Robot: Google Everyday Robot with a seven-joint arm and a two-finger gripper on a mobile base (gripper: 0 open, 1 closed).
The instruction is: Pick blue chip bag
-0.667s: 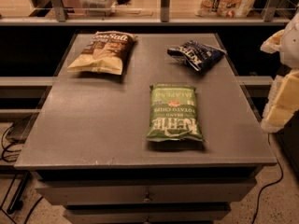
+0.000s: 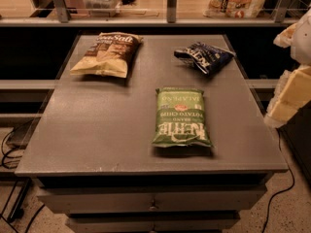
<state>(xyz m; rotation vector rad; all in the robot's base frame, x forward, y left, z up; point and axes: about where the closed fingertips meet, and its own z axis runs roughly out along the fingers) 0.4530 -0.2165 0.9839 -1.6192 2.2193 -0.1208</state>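
The blue chip bag (image 2: pixel 204 56) lies crumpled at the far right of the grey table (image 2: pixel 97 130). My gripper (image 2: pixel 285 84) shows as cream-coloured parts at the right edge of the view. It is beyond the table's right side, in front of and to the right of the blue bag, and not touching it. Nothing is seen in its hold.
A green jalapeño chip bag (image 2: pixel 181 117) lies at the middle front of the table. A brown chip bag (image 2: pixel 108 53) lies at the far left. A shelf with a rail (image 2: pixel 165 19) runs behind the table, holding a container and snack bags. Cables lie on the floor at left.
The gripper parts at the right edge have shifted slightly upward. The bags have not moved.
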